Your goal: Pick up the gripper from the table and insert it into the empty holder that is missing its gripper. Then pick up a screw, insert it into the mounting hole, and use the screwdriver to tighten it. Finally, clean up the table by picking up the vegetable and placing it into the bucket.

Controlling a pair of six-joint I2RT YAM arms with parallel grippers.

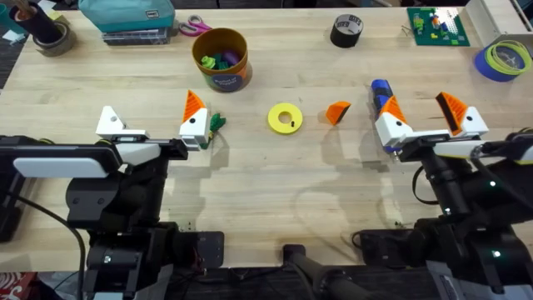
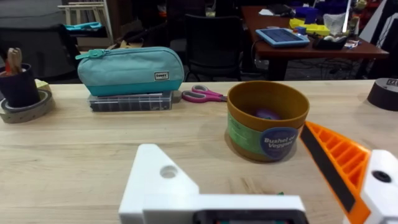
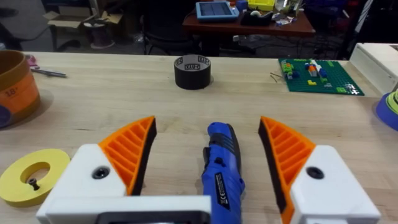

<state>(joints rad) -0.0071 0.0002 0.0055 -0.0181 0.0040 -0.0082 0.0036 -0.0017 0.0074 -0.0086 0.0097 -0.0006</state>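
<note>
The orange tip [image 1: 337,112] lies loose on the surface between the yellow ring [image 1: 285,118] and the right claw [image 1: 422,116]. It looks light, stiff and ribbed; best pinched across its flat sides. The left claw [image 1: 152,123], one pad missing, gapes wide, and the right gapes wide over the screwdriver [image 3: 221,175].

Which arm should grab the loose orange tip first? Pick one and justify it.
Right, probably. The loose tip lies just beside the right gripper, which is open with both orange pads. The left gripper is farther off, past the yellow ring, and its outer holder lacks its tip.
</note>
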